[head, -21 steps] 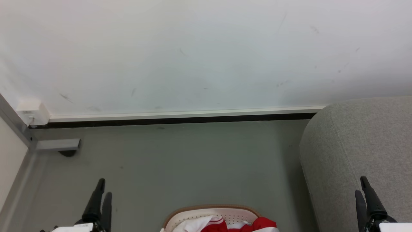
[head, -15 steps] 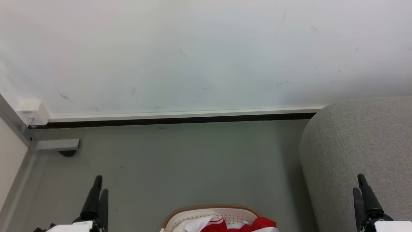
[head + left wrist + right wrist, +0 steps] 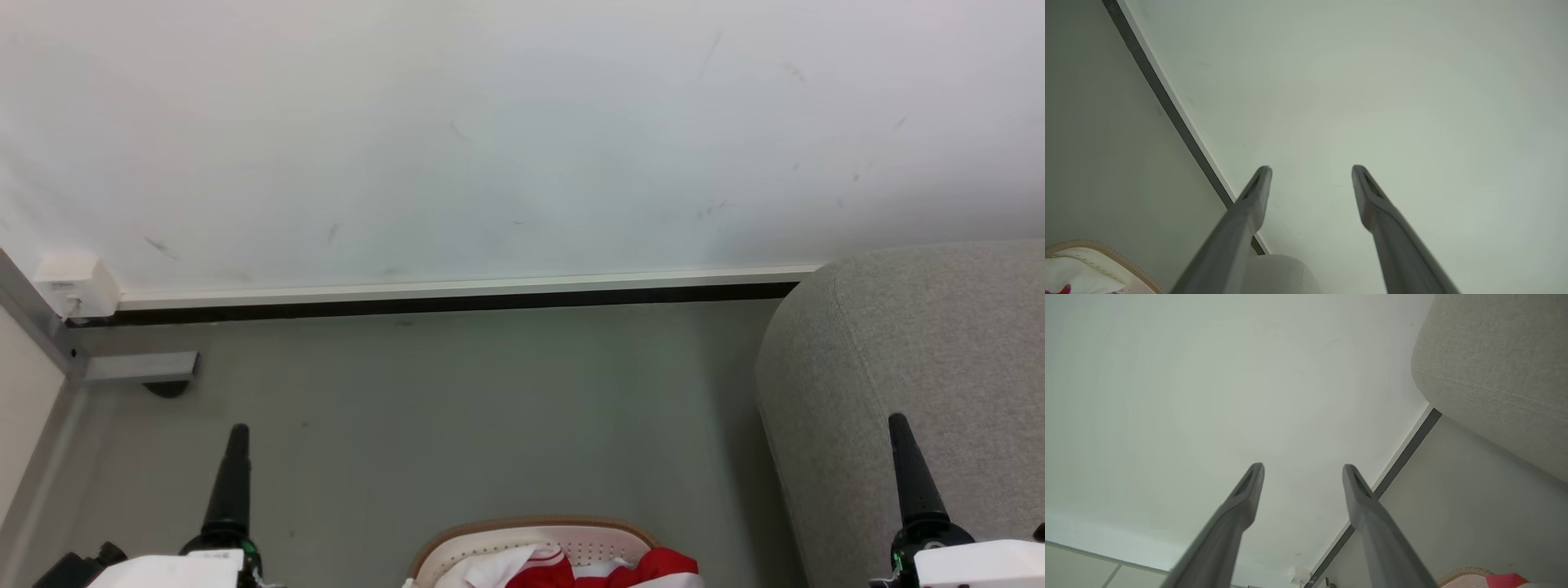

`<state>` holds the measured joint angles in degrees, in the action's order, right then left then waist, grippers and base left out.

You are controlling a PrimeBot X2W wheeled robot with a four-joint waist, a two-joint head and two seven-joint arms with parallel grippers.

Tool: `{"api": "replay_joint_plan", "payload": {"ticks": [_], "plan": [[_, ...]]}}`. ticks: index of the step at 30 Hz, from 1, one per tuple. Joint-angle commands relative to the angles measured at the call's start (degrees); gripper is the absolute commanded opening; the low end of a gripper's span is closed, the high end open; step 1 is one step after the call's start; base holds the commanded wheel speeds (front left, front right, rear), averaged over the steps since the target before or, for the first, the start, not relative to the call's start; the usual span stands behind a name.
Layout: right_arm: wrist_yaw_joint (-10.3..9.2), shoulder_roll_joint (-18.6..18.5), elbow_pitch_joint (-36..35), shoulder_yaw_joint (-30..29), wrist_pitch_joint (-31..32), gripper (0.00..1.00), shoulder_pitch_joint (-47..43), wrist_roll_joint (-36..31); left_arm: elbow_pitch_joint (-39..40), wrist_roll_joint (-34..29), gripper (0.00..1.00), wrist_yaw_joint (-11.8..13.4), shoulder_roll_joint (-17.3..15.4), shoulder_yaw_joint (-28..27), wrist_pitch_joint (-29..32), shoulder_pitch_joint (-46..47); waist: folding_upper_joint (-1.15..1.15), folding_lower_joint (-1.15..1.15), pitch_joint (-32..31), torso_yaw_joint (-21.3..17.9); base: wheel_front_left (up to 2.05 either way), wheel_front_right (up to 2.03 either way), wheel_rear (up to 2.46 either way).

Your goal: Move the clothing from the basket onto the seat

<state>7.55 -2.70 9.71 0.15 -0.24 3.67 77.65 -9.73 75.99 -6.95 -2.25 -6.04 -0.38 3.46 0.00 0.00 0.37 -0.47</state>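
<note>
Left gripper (image 3: 1311,169) and right gripper (image 3: 1303,466): both spread wide, empty, pointed up toward the white wall (image 3: 522,139). So basically zero progress, judging by this. Soft bright red clothing with white bands (image 3: 669,565) all bunched inside the rounded white perforated plastic basket with the tan rim (image 3: 531,523), down on the grey floor (image 3: 490,408) between the two arms. Nothing red on the visible part of the big light grey woven upholstered seat (image 3: 922,343) off to the right. Left to do: reach down, grab, carry over, probably repeat. Not much in the way, only floor between basket and seat. Worth watching the seat's rounded edge near the right gripper. Small white box (image 3: 69,286) and grey bracket (image 3: 139,367) in the far left corner, well clear.
</note>
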Motion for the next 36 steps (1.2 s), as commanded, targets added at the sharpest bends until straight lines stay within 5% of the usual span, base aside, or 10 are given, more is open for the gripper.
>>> {"api": "replay_joint_plan", "payload": {"ticks": [1,24,36], "plan": [[-0.03,-0.85,-1.79,1.03,-0.76,1.0,1.38,-2.8,1.76,-2.52,1.0,0.3,-0.42,-0.07,-0.63,0.48,0.0,0.0,0.09,-0.02,0.0,0.0,0.0],[-0.05,-2.68,-3.03,6.2,-5.37,1.0,1.35,-29.27,6.06,-32.77,1.0,4.39,-0.57,3.68,-5.26,-1.44,0.0,0.0,-0.03,-0.08,0.0,0.0,0.0],[-0.06,-2.7,-3.54,7.94,-7.23,1.0,1.09,-38.31,6.84,-42.54,1.0,5.26,-0.63,4.77,-7.08,-2.42,0.0,0.0,-0.21,-0.02,0.0,0.0,0.0]]}}
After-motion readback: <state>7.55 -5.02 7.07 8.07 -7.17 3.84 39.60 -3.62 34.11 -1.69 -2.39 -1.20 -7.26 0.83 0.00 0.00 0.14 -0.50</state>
